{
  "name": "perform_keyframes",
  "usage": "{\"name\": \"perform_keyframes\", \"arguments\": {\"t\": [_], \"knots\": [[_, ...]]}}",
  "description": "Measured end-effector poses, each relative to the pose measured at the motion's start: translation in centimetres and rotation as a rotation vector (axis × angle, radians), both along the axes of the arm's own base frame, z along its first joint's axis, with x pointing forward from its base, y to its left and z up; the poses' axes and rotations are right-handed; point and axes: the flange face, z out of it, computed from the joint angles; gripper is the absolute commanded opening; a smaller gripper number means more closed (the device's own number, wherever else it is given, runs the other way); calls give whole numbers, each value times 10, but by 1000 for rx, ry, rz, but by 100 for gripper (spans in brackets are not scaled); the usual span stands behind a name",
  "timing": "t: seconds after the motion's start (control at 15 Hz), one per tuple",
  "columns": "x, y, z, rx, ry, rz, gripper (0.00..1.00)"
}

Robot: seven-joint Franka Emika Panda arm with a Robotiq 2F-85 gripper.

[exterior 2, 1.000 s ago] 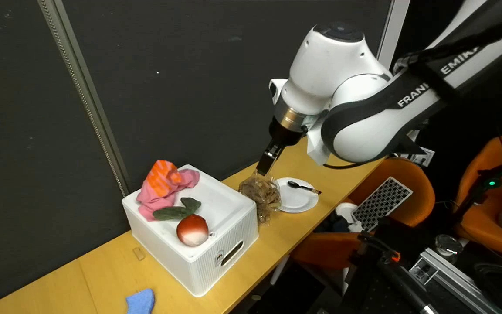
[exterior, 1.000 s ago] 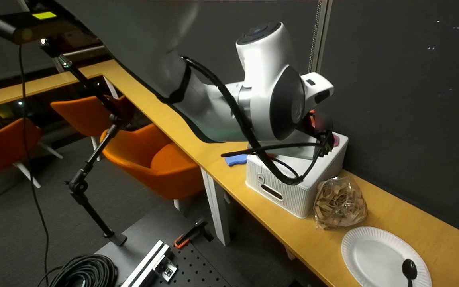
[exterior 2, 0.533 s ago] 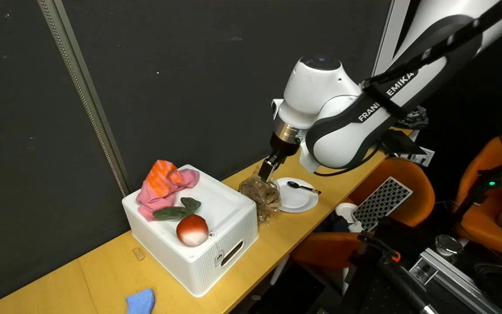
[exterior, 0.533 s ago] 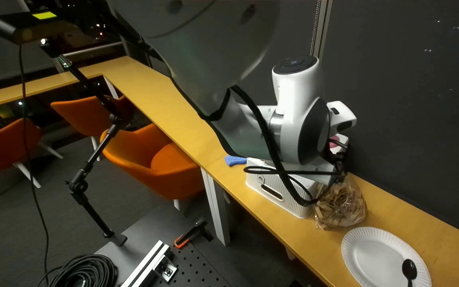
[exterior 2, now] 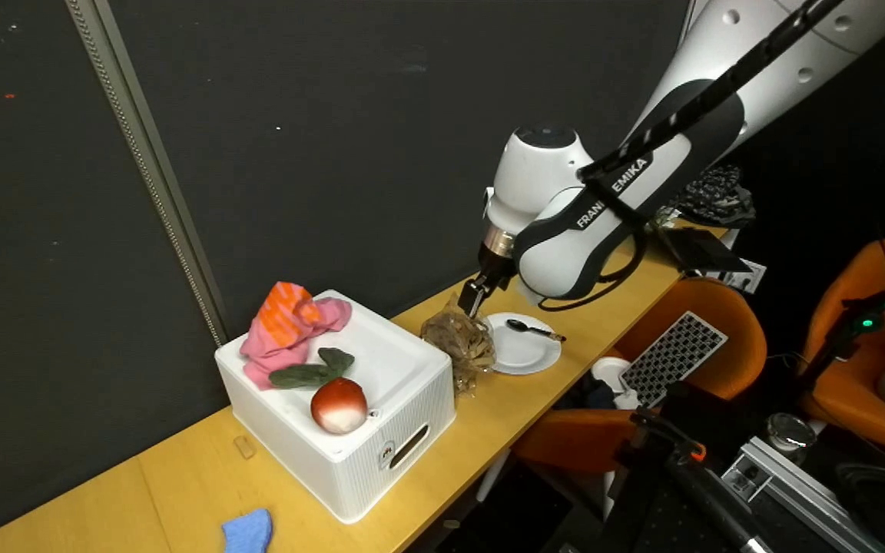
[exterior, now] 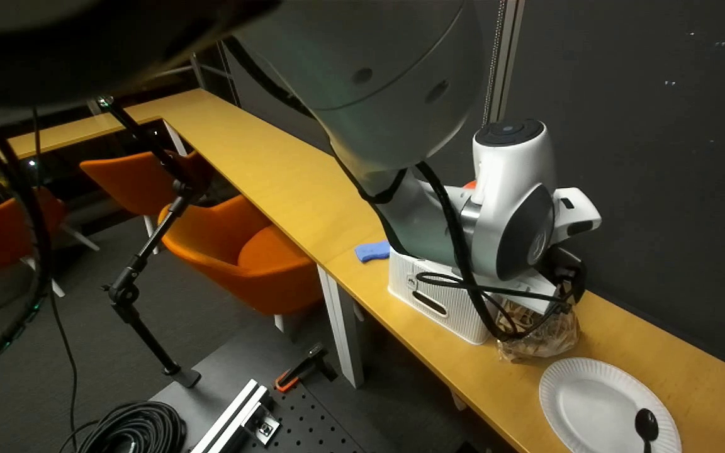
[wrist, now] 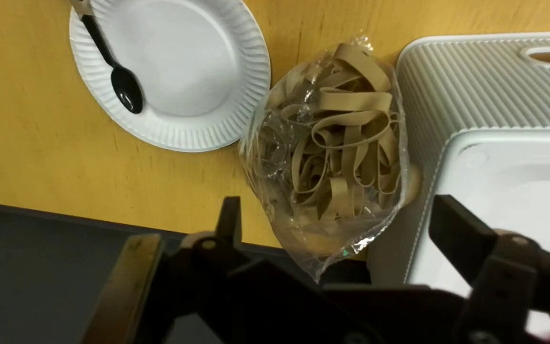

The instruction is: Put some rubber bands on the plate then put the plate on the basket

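Tan rubber bands (wrist: pixel 351 102) lie in an open clear plastic bag on the table, which shows in both exterior views (exterior: pixel 542 336) (exterior 2: pixel 454 338). The white paper plate (wrist: pixel 184 62) lies beside the bag, with a black spoon (wrist: pixel 127 88) on it; the plate also shows in both exterior views (exterior: pixel 595 402) (exterior 2: pixel 523 359). The white ribbed basket (exterior 2: pixel 404 369) stands with a flat top on the bag's other side, also in the wrist view (wrist: pixel 518 162). My gripper (wrist: pixel 338 205) is open and empty above the bag, its fingers to either side of it; in an exterior view it points down there (exterior 2: pixel 471 301).
On the basket's top lie a pink and orange cloth (exterior 2: pixel 285 330), a green cloth (exterior 2: pixel 313 372) and a red and white round thing (exterior 2: pixel 339 405). A blue cloth (exterior 2: pixel 248 530) lies on the table (exterior 2: pixel 197 484). A dark wall (exterior 2: pixel 373 192) runs along the back.
My arm has moved down and forward, bringing the open gripper lower, over the bag of rubber bands. The plate, bag and basket have not moved.
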Motion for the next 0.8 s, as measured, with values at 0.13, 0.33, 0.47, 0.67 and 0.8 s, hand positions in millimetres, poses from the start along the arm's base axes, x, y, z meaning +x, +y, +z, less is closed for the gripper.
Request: {"name": "perform_keyframes", "arguments": {"t": [0.13, 0.33, 0.47, 0.67, 0.8], "knots": [[10, 11, -6, 0, -4, 4, 100], [18, 30, -20, 2, 3, 15, 100], [18, 41, -31, 8, 17, 22, 100], [15, 46, -47, 15, 40, 12, 100], [14, 39, -48, 15, 54, -11, 100]]}}
